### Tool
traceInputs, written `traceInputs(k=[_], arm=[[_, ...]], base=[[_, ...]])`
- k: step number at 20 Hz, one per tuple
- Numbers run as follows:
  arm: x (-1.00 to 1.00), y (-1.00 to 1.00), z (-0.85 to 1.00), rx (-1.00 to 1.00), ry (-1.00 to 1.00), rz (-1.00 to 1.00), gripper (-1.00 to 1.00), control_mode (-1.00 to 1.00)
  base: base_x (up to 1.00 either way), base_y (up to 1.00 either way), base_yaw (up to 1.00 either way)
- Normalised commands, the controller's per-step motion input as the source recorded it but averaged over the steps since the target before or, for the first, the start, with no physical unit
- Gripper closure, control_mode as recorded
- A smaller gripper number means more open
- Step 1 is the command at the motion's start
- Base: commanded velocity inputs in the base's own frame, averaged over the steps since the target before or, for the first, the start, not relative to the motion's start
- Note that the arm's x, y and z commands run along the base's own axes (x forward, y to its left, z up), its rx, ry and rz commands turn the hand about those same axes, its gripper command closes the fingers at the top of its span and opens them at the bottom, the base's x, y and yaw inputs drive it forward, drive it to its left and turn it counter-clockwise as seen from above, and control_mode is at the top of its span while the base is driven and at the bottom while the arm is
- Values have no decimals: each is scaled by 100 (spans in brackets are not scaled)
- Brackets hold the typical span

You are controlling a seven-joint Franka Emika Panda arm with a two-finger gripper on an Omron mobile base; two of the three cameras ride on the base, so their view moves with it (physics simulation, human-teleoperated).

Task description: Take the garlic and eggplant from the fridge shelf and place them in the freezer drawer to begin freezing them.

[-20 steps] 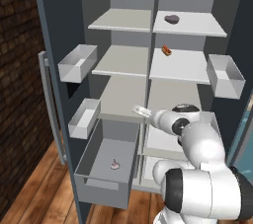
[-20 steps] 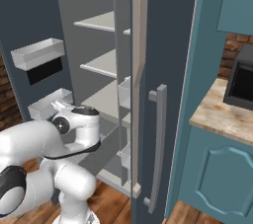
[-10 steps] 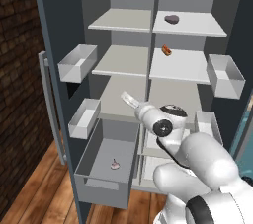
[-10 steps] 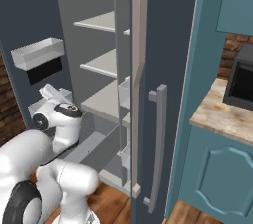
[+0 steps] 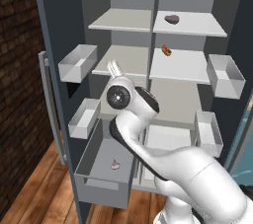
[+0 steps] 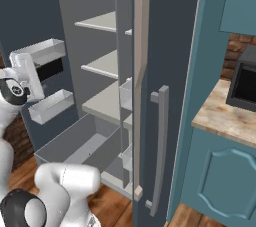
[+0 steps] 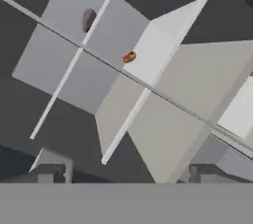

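The garlic [image 5: 115, 165] lies on the floor of the pulled-out freezer drawer [image 5: 103, 191], a small pale bulb with a pointed stem. The eggplant [image 5: 172, 18] is a dark oval lump resting on the top right fridge shelf [image 5: 200, 24]; in the hand view the eggplant [image 7: 89, 19] shows at the upper left. My gripper [image 5: 114, 67] is raised in front of the middle left shelf, well above the drawer and below and left of the eggplant. It is open and empty, its fingertips [image 7: 49, 170] standing far apart. From the right base view the gripper [image 6: 21, 62] is at the far left.
A small orange-red item [image 5: 167, 50] sits on the middle right shelf, also the orange-red item [image 7: 129, 57] in the hand view. Door bins hang at the left [image 5: 76, 63] and right [image 5: 225, 74]. A fridge door with a long handle [image 6: 159, 146] stands open at the right.
The arm has swung up and left, lifting the open gripper from above the drawer to the level of the middle shelf. The garlic, eggplant and drawer have not moved.
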Motion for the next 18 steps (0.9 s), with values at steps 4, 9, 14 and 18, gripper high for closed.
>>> traceInputs(k=[4,9,14,18], arm=[[-55,-71,33,43,49,-45,-100,-100],[-8,-85,-45,-5,21,-15,-100,-100],[3,-97,-20,-4,10,34,-100,-100],[-65,-92,-4,4,-11,57,-100,-100]], base=[[0,0,0],[0,0,0],[0,0,0],[0,0,0]])
